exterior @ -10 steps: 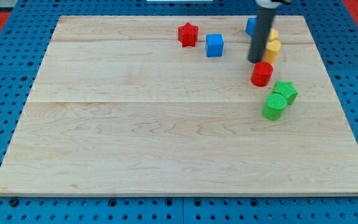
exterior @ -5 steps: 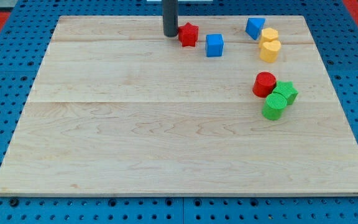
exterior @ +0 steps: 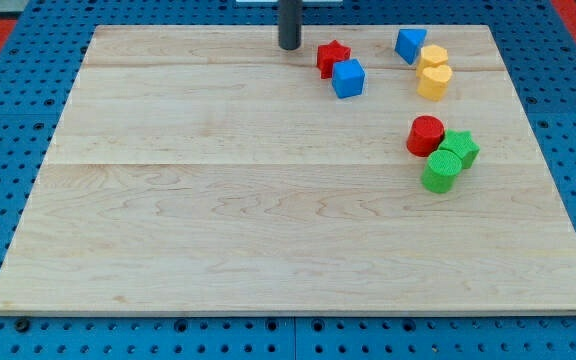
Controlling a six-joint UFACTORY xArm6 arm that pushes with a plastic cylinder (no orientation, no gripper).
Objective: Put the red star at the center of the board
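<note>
- Board (exterior: 218,250): centre is bare; it lies toward the view's bottom and slightly left of the red star.
- Red star (exterior: 332,57): near the view's top edge, touching the blue cube (exterior: 348,78).
- My tip (exterior: 289,46): just left of the star, slightly above, apart from it. A bare rod, no jaws, holding nothing.
</note>
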